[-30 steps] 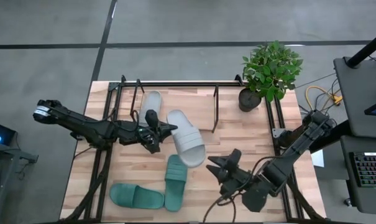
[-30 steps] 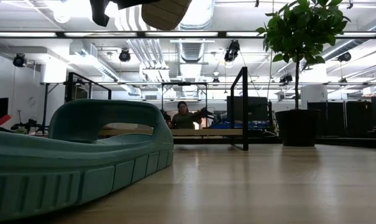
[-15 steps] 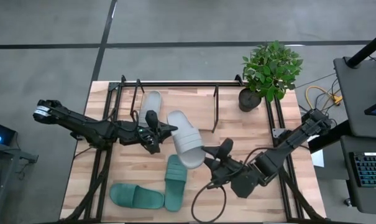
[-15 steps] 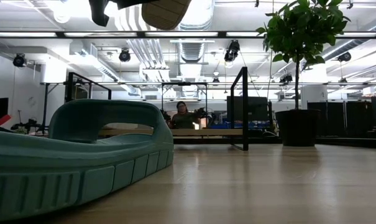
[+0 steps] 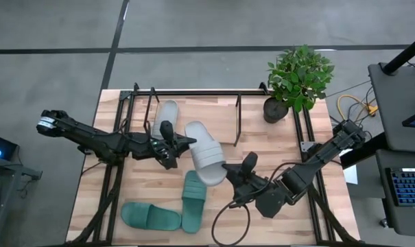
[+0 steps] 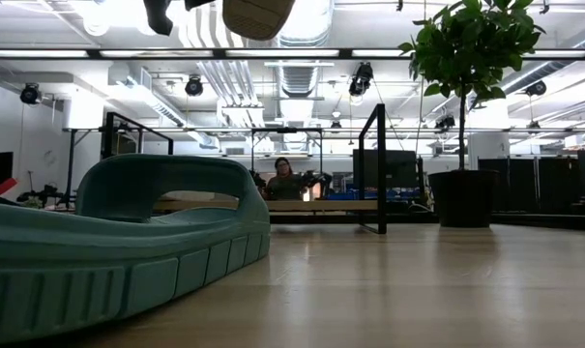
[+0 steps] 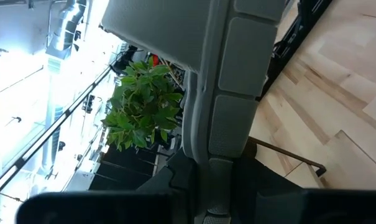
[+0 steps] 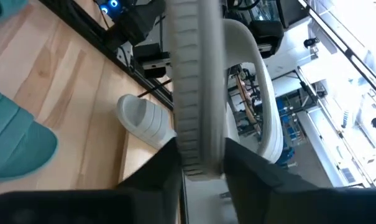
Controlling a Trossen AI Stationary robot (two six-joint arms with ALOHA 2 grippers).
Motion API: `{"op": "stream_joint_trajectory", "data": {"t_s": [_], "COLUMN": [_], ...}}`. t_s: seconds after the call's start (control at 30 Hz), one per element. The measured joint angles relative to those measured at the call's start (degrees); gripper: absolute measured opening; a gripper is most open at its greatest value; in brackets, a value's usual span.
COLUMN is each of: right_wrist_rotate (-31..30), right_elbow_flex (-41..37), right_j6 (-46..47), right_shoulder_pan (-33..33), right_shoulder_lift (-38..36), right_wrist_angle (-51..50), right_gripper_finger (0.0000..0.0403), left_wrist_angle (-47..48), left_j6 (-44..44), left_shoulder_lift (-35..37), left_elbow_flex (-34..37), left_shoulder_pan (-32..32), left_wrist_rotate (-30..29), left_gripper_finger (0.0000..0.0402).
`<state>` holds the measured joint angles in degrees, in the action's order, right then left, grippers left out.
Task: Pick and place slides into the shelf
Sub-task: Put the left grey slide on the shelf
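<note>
Nearest, two teal slides [image 5: 173, 209] lie on the tabletop [image 5: 262, 144]. The right gripper [image 5: 233, 180] clamps the grey slide's [image 5: 206, 152] near end, the left gripper [image 5: 171, 149] seemingly its side; its long axis points toward the shelf [image 5: 236, 116] beyond.

You had two dark, slender jointed arms, a white collar on the left arm [image 5: 45, 123], black cable looping under the right arm [image 5: 296, 180].
</note>
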<state>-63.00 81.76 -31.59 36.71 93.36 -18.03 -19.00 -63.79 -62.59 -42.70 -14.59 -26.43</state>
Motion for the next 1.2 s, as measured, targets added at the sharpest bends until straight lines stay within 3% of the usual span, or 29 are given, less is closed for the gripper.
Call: {"op": "stream_joint_trajectory", "data": {"t_s": [0.2,0.67,0.97,1.2], "right_wrist_rotate": [0.0,0.0,-0.1,-4.5], "right_elbow_flex": [0.0,0.0,0.0,0.0], "right_j6": [-0.6,-2.1,-3.1,-4.9], "right_shoulder_pan": [0.0,-0.2,-0.2,-0.5], "right_shoulder_lift": [0.0,0.0,0.1,0.1], "right_wrist_angle": [0.0,0.7,1.1,1.2], "right_gripper_finger": [0.0028,0.0024,0.0024,0.0024], "left_wrist_angle": [0.0,-0.1,-0.5,-0.4], "left_j6": [0.1,0.3,1.8,7.8], "left_shoulder_lift": [0.0,0.0,0.1,0.8], "left_elbow_flex": [0.0,0.0,0.0,0.0], "left_shoulder_pan": [0.0,0.0,0.0,-0.1], "left_wrist_rotate": [0.2,0.2,-0.6,-9.1], "left_gripper_finger": [0.0033,0.0037,0.0186,0.0259]}}
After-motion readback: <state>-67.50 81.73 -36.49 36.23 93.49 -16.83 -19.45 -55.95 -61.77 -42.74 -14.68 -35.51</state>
